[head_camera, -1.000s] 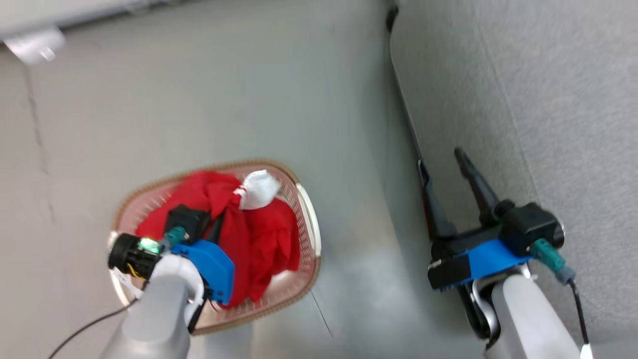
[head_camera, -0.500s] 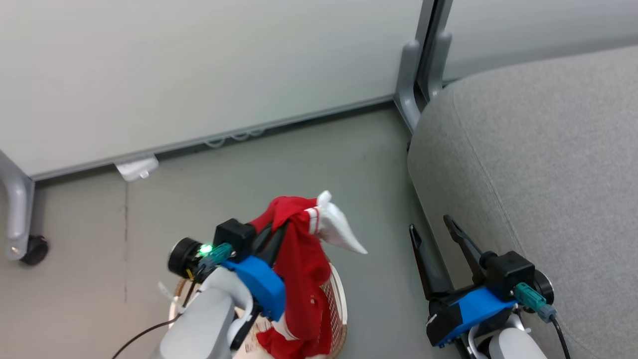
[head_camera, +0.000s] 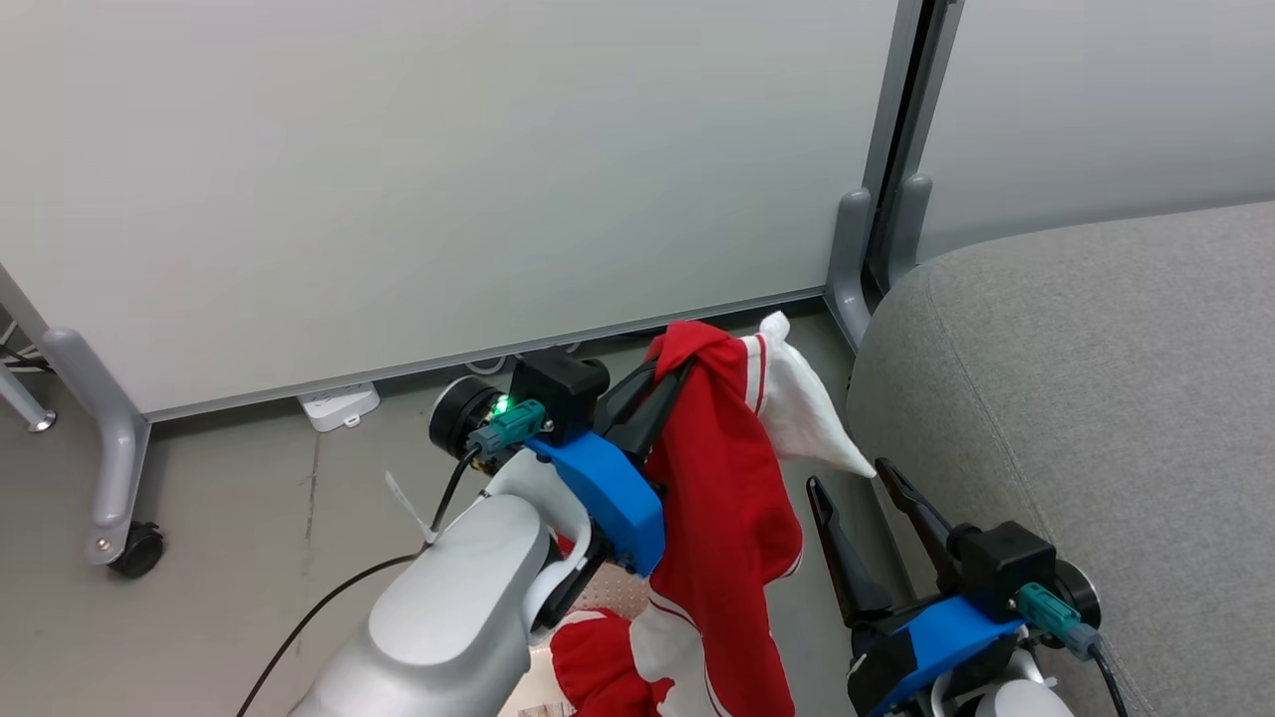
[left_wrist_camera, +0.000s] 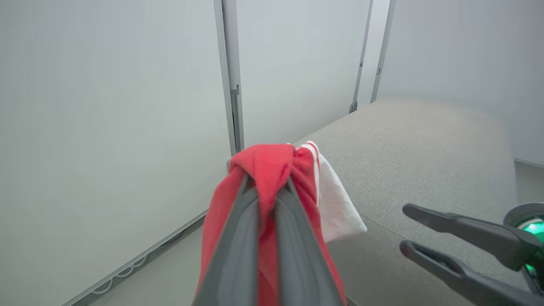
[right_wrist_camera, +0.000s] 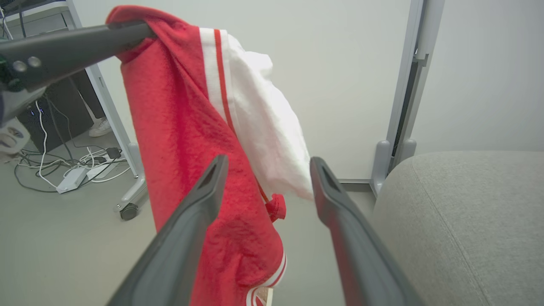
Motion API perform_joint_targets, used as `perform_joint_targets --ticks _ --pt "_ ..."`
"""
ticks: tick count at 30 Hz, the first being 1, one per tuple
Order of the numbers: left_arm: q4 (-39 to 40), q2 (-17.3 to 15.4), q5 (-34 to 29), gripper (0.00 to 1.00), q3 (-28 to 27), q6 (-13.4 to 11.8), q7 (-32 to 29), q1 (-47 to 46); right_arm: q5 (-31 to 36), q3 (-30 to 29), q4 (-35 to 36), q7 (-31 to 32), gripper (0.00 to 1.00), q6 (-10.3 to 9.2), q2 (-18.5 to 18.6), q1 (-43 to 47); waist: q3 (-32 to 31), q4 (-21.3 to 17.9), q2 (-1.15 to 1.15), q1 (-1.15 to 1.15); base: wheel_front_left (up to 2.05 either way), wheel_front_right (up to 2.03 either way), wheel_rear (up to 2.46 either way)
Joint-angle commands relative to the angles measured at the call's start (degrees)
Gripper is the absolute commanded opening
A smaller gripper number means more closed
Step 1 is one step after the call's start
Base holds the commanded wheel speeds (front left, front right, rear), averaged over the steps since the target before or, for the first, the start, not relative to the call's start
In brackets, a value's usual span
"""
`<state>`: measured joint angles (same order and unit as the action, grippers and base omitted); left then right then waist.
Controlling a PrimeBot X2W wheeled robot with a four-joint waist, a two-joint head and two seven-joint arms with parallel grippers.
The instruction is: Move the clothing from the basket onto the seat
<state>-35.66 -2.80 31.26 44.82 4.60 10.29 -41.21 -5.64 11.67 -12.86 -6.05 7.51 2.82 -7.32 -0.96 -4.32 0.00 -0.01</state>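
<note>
Holding clothing (head_camera: 727, 478) clenched in our L fingers (left_wrist_camera: 238, 246), hanging long-axis down, just left of seat (head_camera: 1096, 398); R fingers (right_wrist_camera: 182, 238) spread, empty.

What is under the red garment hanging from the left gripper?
A bunch of red fabric and a sliver of the basket's perforated wall show below it. The hanging garment and the left arm cover the rest of the basket, hiding its contents.

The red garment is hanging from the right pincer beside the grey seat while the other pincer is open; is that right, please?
Not quite: the red garment hangs from the left pincer, as the left wrist view shows, beside the grey seat; the right pincer is the open one.
</note>
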Motion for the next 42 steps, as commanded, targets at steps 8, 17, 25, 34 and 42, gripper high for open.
perform_joint_targets --ticks 8,17,25,34,42 --pt "-1.38 -0.18 3.93 0.0 4.21 -2.46 1.0 -2.67 -0.4 1.62 0.61 0.72 1.0 -0.04 0.12 0.7 0.19 -1.07 0.0 0.01 0.0 0.0 0.0" --pt "-4.24 -0.17 5.82 0.0 6.4 -2.79 1.87 -4.55 -0.92 5.73 -0.65 2.43 1.0 -0.04 0.12 -2.69 0.73 -1.63 0.0 0.01 0.0 0.0 0.0" --pt "-4.31 -0.17 8.43 0.0 9.24 -3.15 2.54 -5.78 -2.13 10.98 -8.97 3.76 1.0 -0.04 0.1 -9.89 1.08 -1.21 0.0 0.01 0.0 0.0 0.0" --pt "-2.79 -0.16 11.66 0.0 13.83 -3.96 2.82 -6.83 -2.76 13.2 -20.48 1.28 1.0 -0.04 0.11 -18.92 1.04 -0.28 0.0 0.01 0.0 0.0 0.0" --pt "-1.1 -0.16 14.8 0.0 17.8 -4.89 3.13 -7.59 -3.76 15.23 -29.57 1.22 0.87 -0.04 0.1 -23.39 0.55 1.22 0.0 0.01 0.0 0.0 0.0"
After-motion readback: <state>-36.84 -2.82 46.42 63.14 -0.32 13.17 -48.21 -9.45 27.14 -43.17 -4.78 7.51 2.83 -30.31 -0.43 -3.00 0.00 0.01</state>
